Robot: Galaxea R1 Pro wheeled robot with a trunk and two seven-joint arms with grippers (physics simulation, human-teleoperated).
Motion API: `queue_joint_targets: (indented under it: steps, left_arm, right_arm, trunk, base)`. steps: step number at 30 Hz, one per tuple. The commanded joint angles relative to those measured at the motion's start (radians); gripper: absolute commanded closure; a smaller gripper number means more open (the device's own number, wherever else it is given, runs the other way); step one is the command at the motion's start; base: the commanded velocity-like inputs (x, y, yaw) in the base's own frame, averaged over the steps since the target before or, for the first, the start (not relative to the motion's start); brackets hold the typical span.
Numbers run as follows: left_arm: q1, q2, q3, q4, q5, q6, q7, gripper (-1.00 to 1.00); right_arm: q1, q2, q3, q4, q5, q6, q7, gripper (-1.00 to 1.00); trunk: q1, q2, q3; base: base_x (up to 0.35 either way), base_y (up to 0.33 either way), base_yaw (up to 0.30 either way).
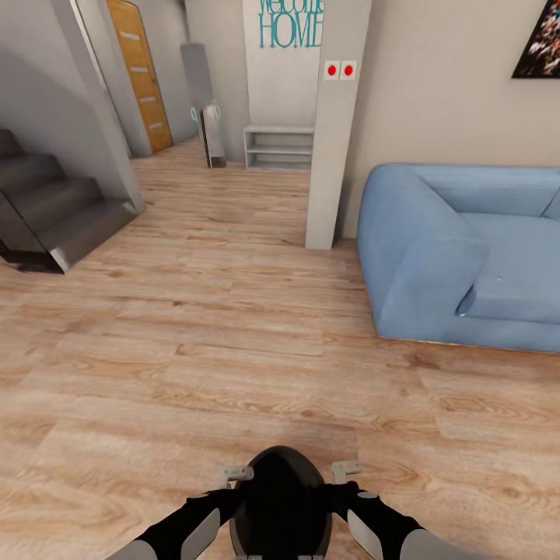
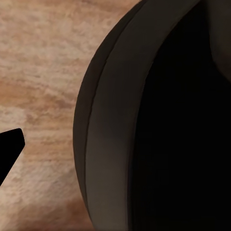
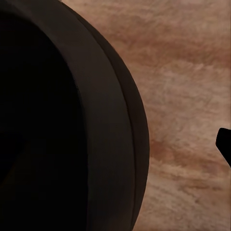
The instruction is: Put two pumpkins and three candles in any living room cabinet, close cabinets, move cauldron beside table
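Both arms reach in low at the near edge of the head view and clasp the black cauldron (image 1: 281, 498) from opposite sides: the left gripper (image 1: 235, 473) sits at its left rim and the right gripper (image 1: 347, 469) at its right rim, but whether the jaws are parted or pinched on the rim cannot be told. Each wrist camera shows the pot's bulging wall close up over the wooden floor (image 1: 233, 358). Farther out stand a blue sofa (image 1: 459, 249) to the right, a white pillar (image 1: 334, 124) ahead and grey stairs (image 1: 47, 210) to the left.
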Motion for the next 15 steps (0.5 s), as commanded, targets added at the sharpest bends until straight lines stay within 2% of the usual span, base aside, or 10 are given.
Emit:
queue_joint_targets:
  steps: [1,11,15]
  left_arm:
    - [-0.001,0.001,-0.008,-0.002,0.01,0.002,0.008,-1.0]
    - [-0.001,0.001,-0.008,-0.002,0.01,-0.005,0.008,-1.0]
    - [-0.001,0.001,-0.008,-0.002,0.01,-0.007,0.008,-1.0]
  right_arm:
    - [-0.001,0.0,0.003,0.0,-0.004,0.003,0.001,-1.0]
    - [-0.001,0.0,0.003,0.0,-0.004,0.003,0.001,-1.0]
    - [-0.001,0.0,0.003,0.0,-0.004,0.003,0.0,-1.0]
  trunk:
    - [0.004,-0.008,-0.004]
    - [0.004,-0.008,-0.004]
    - [0.019,-0.036,-0.016]
  base:
    - [0.0,0.0,0.0]
    - [0.0,0.0,0.0]
    - [0.0,0.0,0.0]
